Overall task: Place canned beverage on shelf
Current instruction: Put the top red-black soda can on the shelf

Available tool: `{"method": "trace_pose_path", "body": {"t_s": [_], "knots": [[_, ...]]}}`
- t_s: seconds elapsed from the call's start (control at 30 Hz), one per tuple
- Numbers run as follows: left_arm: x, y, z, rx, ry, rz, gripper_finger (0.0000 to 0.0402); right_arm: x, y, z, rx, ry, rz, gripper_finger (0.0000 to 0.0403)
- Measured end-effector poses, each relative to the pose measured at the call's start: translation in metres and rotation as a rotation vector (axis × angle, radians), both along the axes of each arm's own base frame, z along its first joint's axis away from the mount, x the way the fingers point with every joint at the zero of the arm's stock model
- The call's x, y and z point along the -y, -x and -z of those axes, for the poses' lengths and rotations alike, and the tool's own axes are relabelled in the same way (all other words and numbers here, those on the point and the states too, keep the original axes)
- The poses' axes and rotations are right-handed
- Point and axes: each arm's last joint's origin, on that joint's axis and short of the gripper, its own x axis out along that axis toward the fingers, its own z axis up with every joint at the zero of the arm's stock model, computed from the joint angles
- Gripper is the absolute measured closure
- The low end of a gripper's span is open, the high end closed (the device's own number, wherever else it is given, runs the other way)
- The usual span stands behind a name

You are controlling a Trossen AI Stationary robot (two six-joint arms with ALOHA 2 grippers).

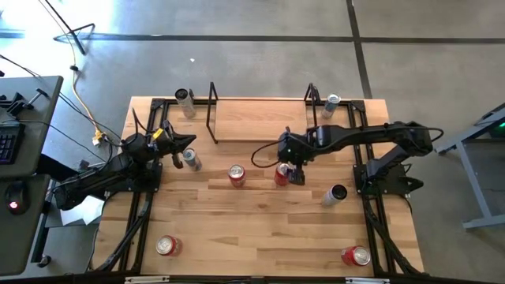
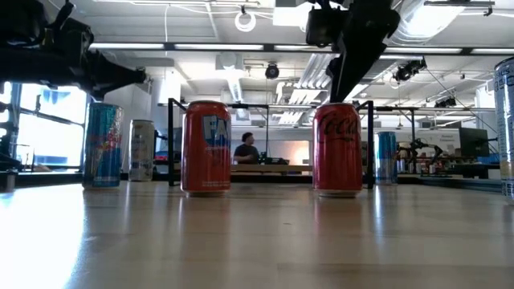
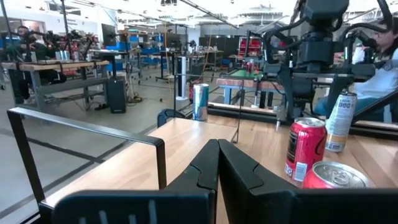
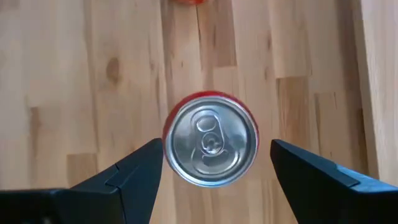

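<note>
High view, desk [image 1: 260, 229]: butcher-block wood planks.
Shelf [image 1: 256, 120]: pale plank, thin black rod ends, along the far edge.
Right gripper [image 4: 211, 163]: fingers spread above upright red can [image 1: 282, 174], silver round lid.
Left gripper [image 3: 217, 165]: dark fingers pressed together.

Wood, metal and matt black all round

The counter [image 4: 74, 93] shows smooth, pale planked wood with a soft sheen; on it, the red can [image 4: 210, 140] gleams, its brushed-metal lid bright, while beside it the right hand [image 4: 211, 168] has matt dark plastic-looking fingers [image 4: 140, 171].
</note>
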Motion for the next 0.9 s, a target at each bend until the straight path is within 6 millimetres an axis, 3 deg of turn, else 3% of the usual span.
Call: {"method": "trace_pose_path", "body": {"t_s": [0.27, 0.67, 0.9], "knots": [[0.000, 0.000, 0.003, -0.032, -0.002, 0.000, 0.0401, -0.014, -0.011, 0.015, -0.030, 0.075, -0.074, 0.0121], [0.000, 0.000, 0.003, -0.036, -0.003, -0.008, 0.0401, -0.012, -0.022, 0.025, -0.017, 0.093, -0.099, 0.0122], [0.000, 0.000, 0.003, -0.042, -0.016, -0.011, 0.0401, -0.006, -0.027, 0.026, 0.020, 0.088, -0.046, 0.0154]]}}
